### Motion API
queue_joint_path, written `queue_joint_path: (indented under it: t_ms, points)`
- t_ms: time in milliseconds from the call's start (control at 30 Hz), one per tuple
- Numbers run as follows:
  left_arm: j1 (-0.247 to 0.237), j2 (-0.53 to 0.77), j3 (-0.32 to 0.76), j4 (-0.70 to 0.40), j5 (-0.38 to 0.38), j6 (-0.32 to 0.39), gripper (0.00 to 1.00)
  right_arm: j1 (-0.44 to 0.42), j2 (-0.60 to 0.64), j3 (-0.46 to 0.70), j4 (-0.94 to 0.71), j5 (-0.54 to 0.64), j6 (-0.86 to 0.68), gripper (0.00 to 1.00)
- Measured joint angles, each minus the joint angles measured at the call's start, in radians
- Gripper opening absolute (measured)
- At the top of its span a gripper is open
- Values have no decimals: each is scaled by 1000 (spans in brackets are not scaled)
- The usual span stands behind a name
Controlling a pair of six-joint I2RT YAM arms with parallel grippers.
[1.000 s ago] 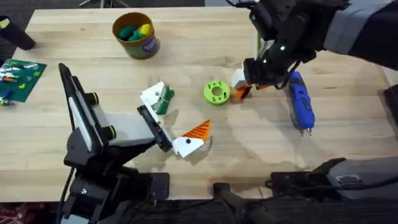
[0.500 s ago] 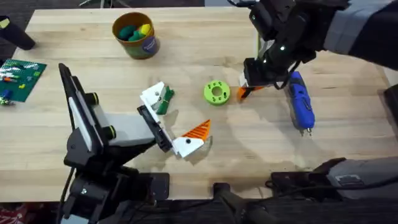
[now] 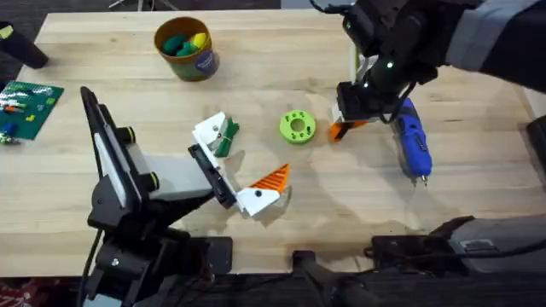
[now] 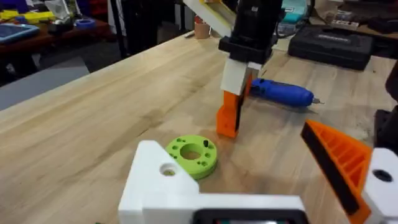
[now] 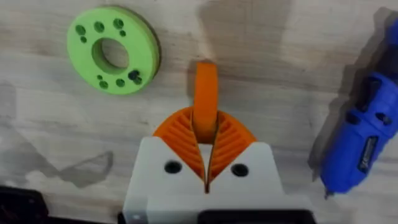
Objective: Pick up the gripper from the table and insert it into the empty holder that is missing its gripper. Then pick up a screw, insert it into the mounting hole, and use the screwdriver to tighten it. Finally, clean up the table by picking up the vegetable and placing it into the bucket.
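My right gripper [image 3: 350,109] is shut on the gripper, a small orange block [image 5: 205,109], held upright with its lower end at the tabletop [image 4: 229,118], just right of the lime-green disc [image 3: 297,127]. The blue screwdriver [image 3: 414,145] lies to the right of it. My left gripper [image 3: 239,164] stands open: one side is a bare white holder [image 4: 165,180] with a hole, the other carries an orange ridged pad [image 4: 336,162]. A green vegetable [image 3: 227,136] lies against the white holder. The tan bucket [image 3: 186,47] stands at the back left. The screw stands in a hole of the lime-green disc.
A green circuit board [image 3: 26,107] lies at the table's left edge, with a black object [image 3: 24,49] behind it. Green and yellow pieces sit inside the bucket. Bare wood lies between the disc and the front edge.
My right gripper has shifted slightly right, away from the disc, taking the orange block with it. The left arm has not moved.
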Motion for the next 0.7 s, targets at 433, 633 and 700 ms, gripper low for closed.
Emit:
queue_joint_path:
  t_ms: [433,633,700]
  points:
    - [0,0,0,0,0,0,986,0,-24,230,-205,3,-64,18]
    - [0,0,0,0,0,0,986,0,-75,256,-232,4,-68,18]
    - [0,0,0,0,0,0,986,0,-86,260,-246,4,-68,18]
